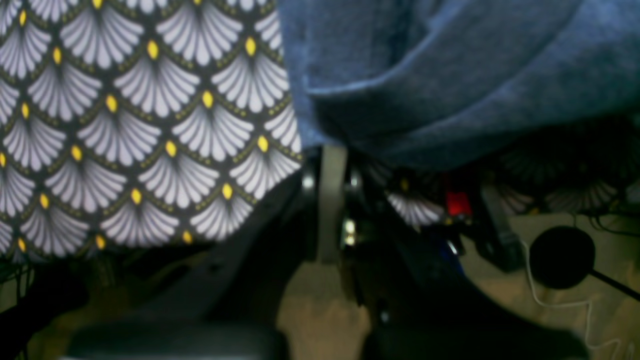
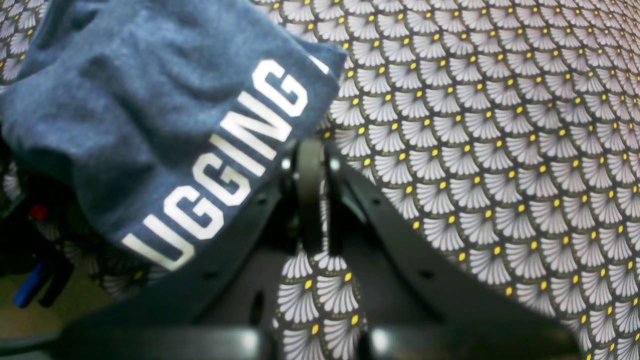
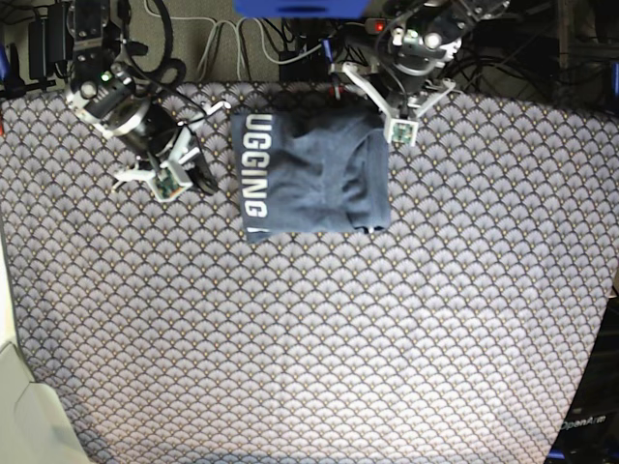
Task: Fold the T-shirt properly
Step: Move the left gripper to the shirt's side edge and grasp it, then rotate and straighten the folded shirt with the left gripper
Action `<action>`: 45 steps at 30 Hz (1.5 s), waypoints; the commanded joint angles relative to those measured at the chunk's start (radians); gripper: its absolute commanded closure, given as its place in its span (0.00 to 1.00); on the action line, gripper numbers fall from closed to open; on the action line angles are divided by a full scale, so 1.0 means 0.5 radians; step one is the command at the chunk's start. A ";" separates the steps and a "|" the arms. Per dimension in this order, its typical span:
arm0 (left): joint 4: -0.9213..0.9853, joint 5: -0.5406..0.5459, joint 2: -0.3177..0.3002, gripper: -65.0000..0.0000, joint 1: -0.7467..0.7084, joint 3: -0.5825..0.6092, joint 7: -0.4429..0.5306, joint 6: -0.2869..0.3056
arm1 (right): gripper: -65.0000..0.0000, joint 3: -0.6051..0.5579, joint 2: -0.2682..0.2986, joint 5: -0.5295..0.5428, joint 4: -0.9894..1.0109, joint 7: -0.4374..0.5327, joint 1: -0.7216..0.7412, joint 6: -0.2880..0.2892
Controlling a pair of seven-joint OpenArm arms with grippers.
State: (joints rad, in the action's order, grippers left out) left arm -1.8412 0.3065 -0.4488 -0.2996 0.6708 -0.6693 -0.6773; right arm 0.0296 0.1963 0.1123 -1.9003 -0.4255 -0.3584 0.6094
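White letters "UGGING" run across the T-shirt (image 2: 150, 125).

Your T-shirt (image 3: 314, 179) is a slate blue, faintly heathered, with white block letters reading "UGGING" (image 2: 225, 160) along its nine o'clock edge in the base view. Beneath it, your tablecloth (image 3: 319, 348) shows dark ground covered in pale grey-white scalloped fans, each tipped with a small yellow dot, repeating evenly throughout.
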 commanded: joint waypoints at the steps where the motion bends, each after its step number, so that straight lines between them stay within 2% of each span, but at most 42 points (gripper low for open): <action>1: 0.014 -0.004 0.018 0.99 0.033 -0.005 0.014 0.000 | 1.00 0.004 0.005 0.032 -0.037 0.049 0.006 0.007; 7: 0.198 -0.016 0.080 0.99 0.067 -0.014 0.033 0.000 | 1.00 0.004 0.005 0.032 -0.037 0.049 0.006 0.007; 17: 0.333 -0.004 0.184 0.99 0.334 -0.030 0.036 -0.009 | 1.00 0.001 0.005 0.032 -0.034 0.049 0.006 0.007; 24: 0.597 -0.004 0.365 0.99 0.552 -0.033 0.039 -0.009 | 1.00 -0.008 0.057 0.032 -0.025 0.049 0.046 0.007; 28: 0.781 -0.004 0.460 0.99 0.678 -0.033 0.088 -0.009 | 1.00 0.001 0.063 0.032 0.157 0.049 0.197 0.007; 31: 0.858 -0.004 0.494 0.99 0.742 -0.033 0.131 -0.006 | 1.00 -0.012 0.125 0.032 0.362 0.049 0.335 0.007; 37: 0.934 -0.001 0.512 0.99 0.859 -0.033 0.134 -0.006 | 1.00 -0.015 0.143 0.032 0.709 0.049 0.620 0.010; 39: 0.934 -0.001 0.512 0.99 0.886 -0.033 0.134 -0.006 | 1.00 -0.015 0.143 0.032 0.801 0.049 0.688 0.053; 41: 0.934 -0.001 0.512 0.99 0.917 -0.033 0.134 -0.006 | 1.00 -0.012 0.128 0.032 0.878 0.049 0.743 0.176; 45: 0.937 -0.001 0.512 0.99 0.975 -0.033 0.134 -0.006 | 1.00 -0.015 0.029 0.032 0.918 0.049 0.743 0.177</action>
State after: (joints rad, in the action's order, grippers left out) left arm -1.3617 0.3084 -0.1940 0.1696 0.6563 -0.6094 -0.6846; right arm 0.0208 0.2070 0.1112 -1.4258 -0.4278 -0.0010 0.6918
